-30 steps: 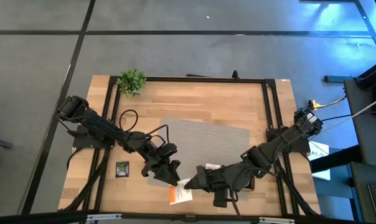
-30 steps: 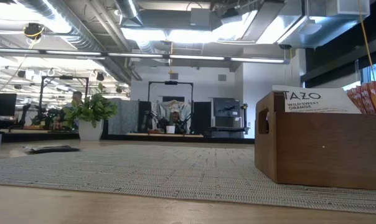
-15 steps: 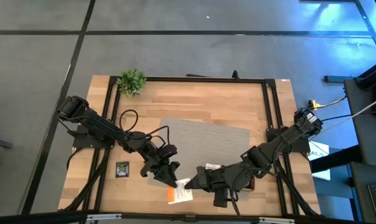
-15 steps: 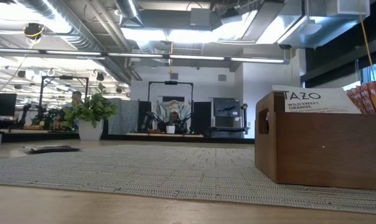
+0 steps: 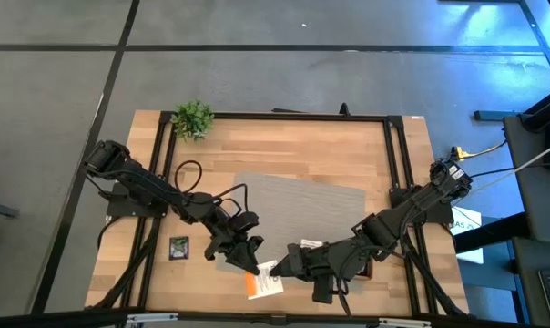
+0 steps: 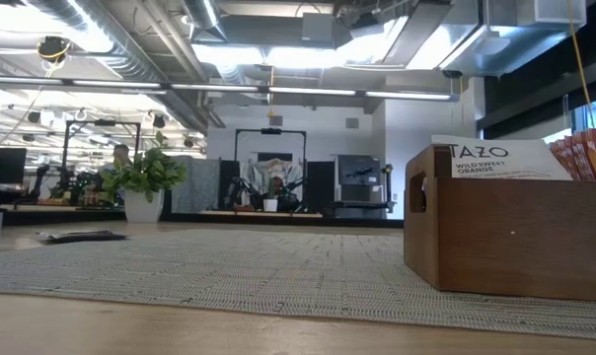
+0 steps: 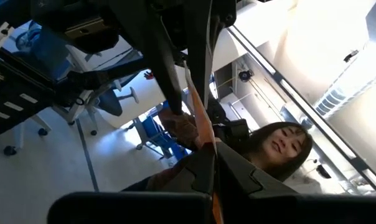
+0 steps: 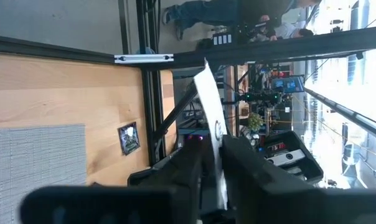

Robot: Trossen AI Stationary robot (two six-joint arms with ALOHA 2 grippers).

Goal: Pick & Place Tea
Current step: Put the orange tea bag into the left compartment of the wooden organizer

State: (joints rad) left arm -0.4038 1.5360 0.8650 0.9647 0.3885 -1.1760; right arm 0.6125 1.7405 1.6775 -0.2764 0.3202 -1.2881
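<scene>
A white-and-orange tea sachet [image 5: 264, 282] hangs in the air over the table's near edge, between my two grippers. My left gripper [image 5: 249, 257] comes at it from the left and my right gripper [image 5: 280, 267] from the right, and the left is shut on it while the right is opening. A dark tea sachet [image 5: 178, 247] lies flat on the bare wood at the near left. The wooden tray [image 6: 510, 237] holds upright sachets [image 6: 505, 158]. In the high view my right arm covers most of the tray. My left gripper pinches the sachet between its two fingers at an orange-edged part [image 7: 205, 142], seen edge on. The fingers come from the table's left, about level. The sachet is clear of the table. My right gripper has the sachet's white part [image 8: 214, 134] between its two fingers, coming from the table's right and slanting slightly down. The sachet stands edge on, reaching out past the fingertips.
A grey mat [image 5: 298, 205] covers the table's middle. A small potted plant [image 5: 193, 118] stands at the far left corner. A black frame [image 5: 389, 155] runs around the table. A person [image 7: 281, 146] shows beyond the table in the left wrist view.
My left gripper has shut on the sachet that my right gripper was holding up. Both arms have kept their places and the sachet has not moved.
</scene>
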